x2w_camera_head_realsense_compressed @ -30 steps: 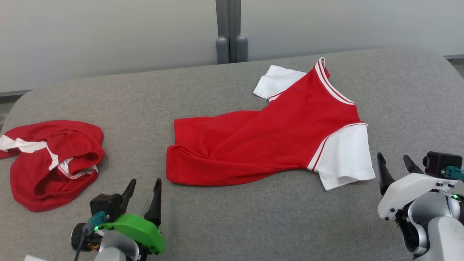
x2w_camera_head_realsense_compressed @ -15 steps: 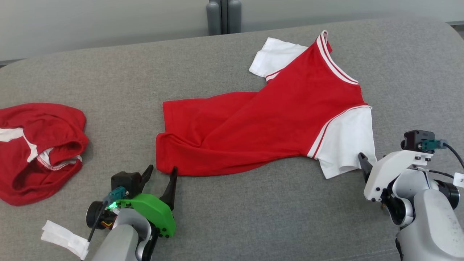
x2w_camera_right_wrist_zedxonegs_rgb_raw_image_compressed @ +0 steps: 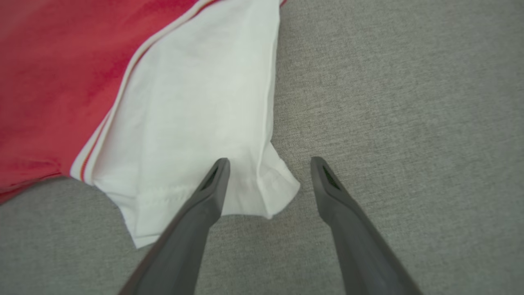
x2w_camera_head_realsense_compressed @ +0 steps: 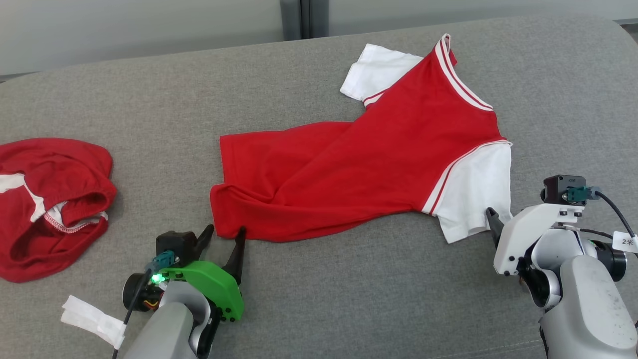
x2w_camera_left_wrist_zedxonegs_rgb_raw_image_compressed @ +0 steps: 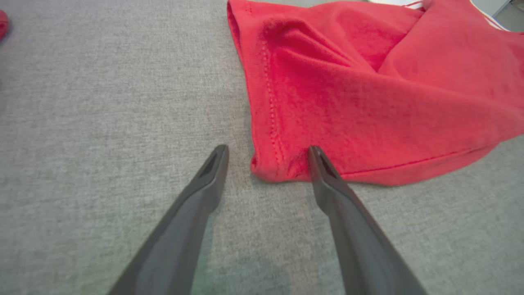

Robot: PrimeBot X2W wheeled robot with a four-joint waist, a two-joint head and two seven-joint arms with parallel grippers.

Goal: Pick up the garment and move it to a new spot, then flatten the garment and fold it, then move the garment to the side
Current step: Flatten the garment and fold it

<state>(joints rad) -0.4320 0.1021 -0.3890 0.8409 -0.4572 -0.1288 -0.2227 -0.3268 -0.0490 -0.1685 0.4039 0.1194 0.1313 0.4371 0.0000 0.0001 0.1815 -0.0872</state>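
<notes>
Red tee (x2w_camera_head_realsense_compressed: 359, 174) with white sleeves is lying mid-cushion (x2w_camera_head_realsense_compressed: 349, 299), collar pointing to 1 o'clock, hem to 8. At 7 o'clock the left gripper (x2w_camera_head_realsense_compressed: 225, 230) is sitting with fingers spread wide, straddling the hem corner, nothing clamped. At 4 o'clock the right gripper (x2w_camera_right_wrist_zedxonegs_rgb_raw_image_compressed: 269, 160) is likewise gaping wide, one finger lying over the white sleeve cuff, the other over bare cushion. A second red garment (x2w_camera_head_realsense_compressed: 50, 199) is bunching up at 9 o'clock. The cable tag (x2w_camera_head_realsense_compressed: 625, 242) on the right arm is showing "2" plus a mark I can't make out.
</notes>
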